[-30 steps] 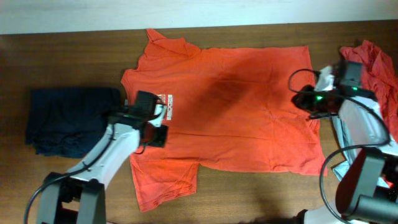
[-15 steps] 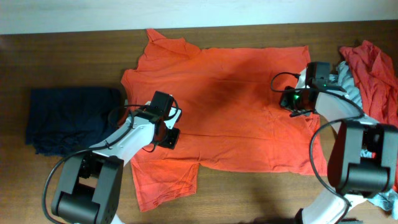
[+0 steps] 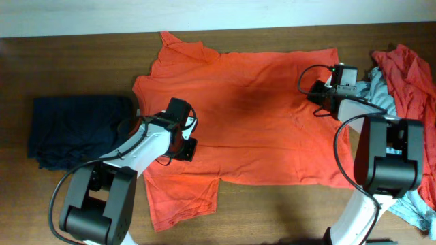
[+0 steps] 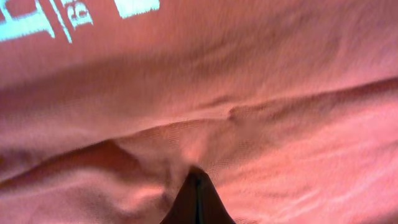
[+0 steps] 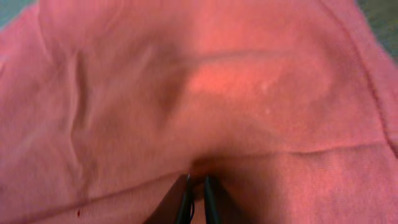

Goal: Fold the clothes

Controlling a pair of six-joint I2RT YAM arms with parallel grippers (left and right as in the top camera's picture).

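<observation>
The soft orange-red T-shirt [image 3: 262, 133] lies lengthwise between the arms, chest print by the left gripper [image 4: 196, 183], hem by the right gripper [image 5: 196, 186], each pinched narrow on a fabric fold.

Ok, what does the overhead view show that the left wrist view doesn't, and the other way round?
Overhead only: the whole orange-red T-shirt spread flat, a navy shirt to its left, a red and grey-blue heap at right, the right gripper on the shirt's right end. Left wrist only: white print, and the left gripper shut, pinching a ridge of fabric. Both: the orange-red cloth.
</observation>
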